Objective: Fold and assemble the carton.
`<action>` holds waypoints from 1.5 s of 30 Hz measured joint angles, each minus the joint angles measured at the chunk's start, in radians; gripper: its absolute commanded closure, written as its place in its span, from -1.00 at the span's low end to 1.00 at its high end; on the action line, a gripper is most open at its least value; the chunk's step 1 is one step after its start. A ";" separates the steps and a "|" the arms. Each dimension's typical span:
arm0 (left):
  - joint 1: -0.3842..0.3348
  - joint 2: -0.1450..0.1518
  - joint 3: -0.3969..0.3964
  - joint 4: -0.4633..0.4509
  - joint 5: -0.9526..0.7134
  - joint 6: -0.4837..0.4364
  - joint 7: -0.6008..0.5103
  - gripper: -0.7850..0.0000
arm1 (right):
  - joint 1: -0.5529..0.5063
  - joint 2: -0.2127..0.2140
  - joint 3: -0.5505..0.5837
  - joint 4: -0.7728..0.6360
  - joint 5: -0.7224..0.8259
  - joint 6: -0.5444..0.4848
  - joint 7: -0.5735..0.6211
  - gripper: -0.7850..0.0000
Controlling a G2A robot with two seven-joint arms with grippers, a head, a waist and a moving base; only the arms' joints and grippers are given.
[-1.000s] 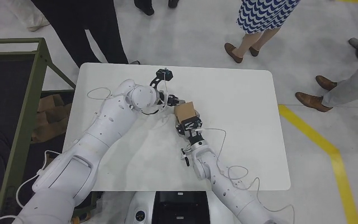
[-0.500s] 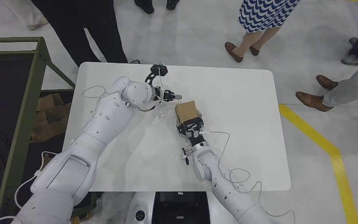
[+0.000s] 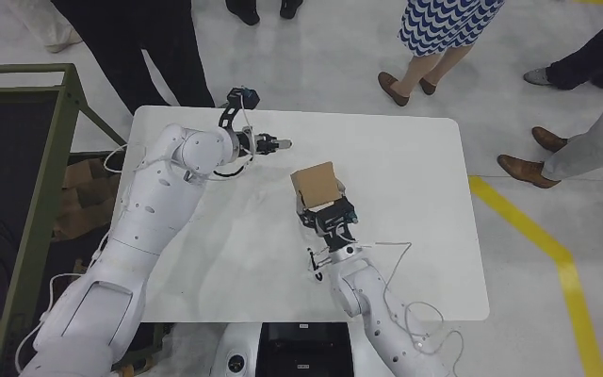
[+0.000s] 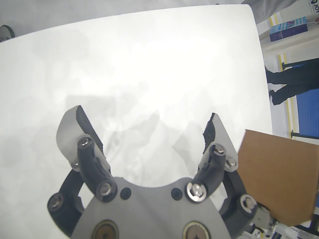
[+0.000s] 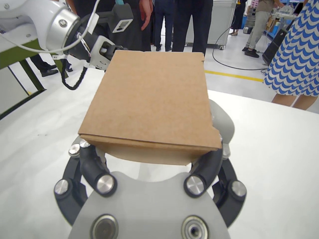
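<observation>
Right, carton clamped in my right arm, left arm free.
Top view: the right gripper (image 3: 326,213) pinches the carton (image 3: 316,181) by its near edge over the middle of the table (image 3: 415,254), and the left gripper (image 3: 280,144) sits apart, farther back. I'd hold firm and bring the left in squarely on a flap. Left wrist view: my left gripper (image 4: 145,119) gapes, nothing between its jaws, carton (image 4: 276,175) off to one side. Right wrist view: plain brown card (image 5: 149,100), flat on top, layered edge in my grip.
</observation>
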State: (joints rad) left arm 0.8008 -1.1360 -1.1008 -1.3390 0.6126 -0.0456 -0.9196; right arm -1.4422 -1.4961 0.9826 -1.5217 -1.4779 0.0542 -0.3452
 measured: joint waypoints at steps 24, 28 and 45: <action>0.395 0.081 -0.351 -0.525 0.025 -0.010 -0.037 -1.00 | -0.057 0.055 0.149 -0.404 -0.013 -0.304 0.239 1.00; 0.395 0.081 -0.351 -0.526 0.025 -0.010 -0.037 -1.00 | -0.057 0.055 0.148 -0.404 -0.013 -0.304 0.239 1.00; 0.545 0.093 -0.469 -0.612 -0.029 -0.034 0.069 -1.00 | 0.073 0.036 0.156 -0.484 0.418 -0.321 0.199 1.00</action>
State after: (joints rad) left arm 1.3455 -1.0430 -1.5701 -1.9506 0.5841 -0.0796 -0.8510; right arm -1.3691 -1.4605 1.1382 -2.0056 -1.0600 -0.2672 -0.1464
